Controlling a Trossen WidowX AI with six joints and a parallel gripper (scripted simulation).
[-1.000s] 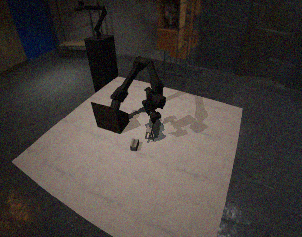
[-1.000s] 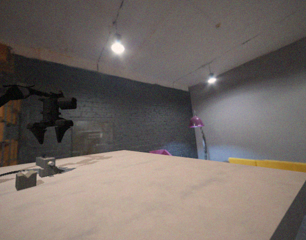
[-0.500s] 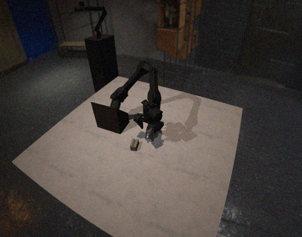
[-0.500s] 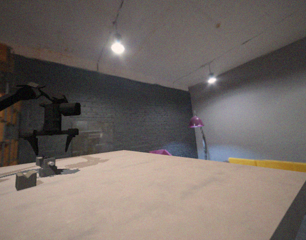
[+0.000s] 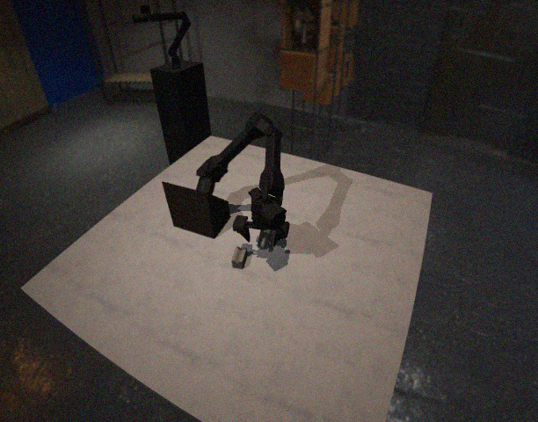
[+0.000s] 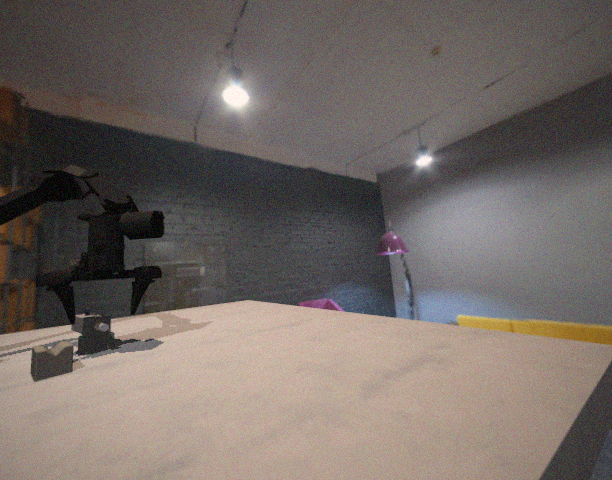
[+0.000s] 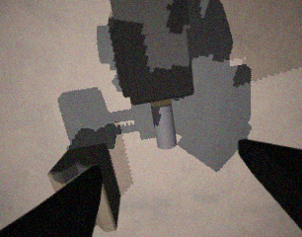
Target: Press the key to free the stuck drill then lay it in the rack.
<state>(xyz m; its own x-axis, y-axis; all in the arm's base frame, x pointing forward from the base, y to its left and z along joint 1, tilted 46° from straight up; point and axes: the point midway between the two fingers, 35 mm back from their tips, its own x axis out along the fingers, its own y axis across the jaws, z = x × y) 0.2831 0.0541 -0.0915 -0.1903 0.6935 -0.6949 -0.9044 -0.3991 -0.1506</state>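
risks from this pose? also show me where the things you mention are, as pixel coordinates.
The open gripper [image 5: 261,232] [image 6: 102,317] [image 7: 171,159] may close on air: the drill [image 7: 166,129] pokes only a short way out of the block [image 7: 158,81].

One finger overlaps the rack [image 5: 238,257] [image 6: 52,361] [image 7: 112,197] in the wrist view; going lower might knock it.

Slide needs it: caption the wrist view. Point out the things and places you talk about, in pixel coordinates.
Open gripper [image 5: 262,236] [image 6: 103,316] [image 7: 171,159] above the table, silver drill shank [image 6: 103,327] [image 7: 166,129] protruding from the block [image 6: 95,343] [image 7: 158,84].
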